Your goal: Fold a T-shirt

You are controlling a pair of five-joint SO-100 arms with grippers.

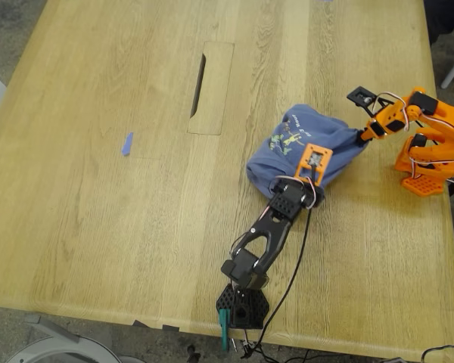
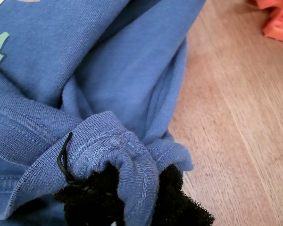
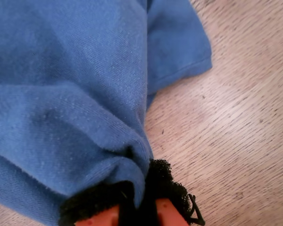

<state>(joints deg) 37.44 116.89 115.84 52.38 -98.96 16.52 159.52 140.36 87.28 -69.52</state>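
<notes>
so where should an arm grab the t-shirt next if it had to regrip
Probably the free sleeve hem: it lies flat at the T-shirt's edge with bare table beside it. Slide in low from that side. The rest is bunched, pinched by my first gripper and second gripper.

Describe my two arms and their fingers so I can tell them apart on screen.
My first gripper belongs to the black arm, which has one orange gripper plate, a black cable alongside and a teal clamp at its base. My second gripper belongs to the orange arm, which has pale looping wires. Both sets of fingers carry black foam padding.
</notes>
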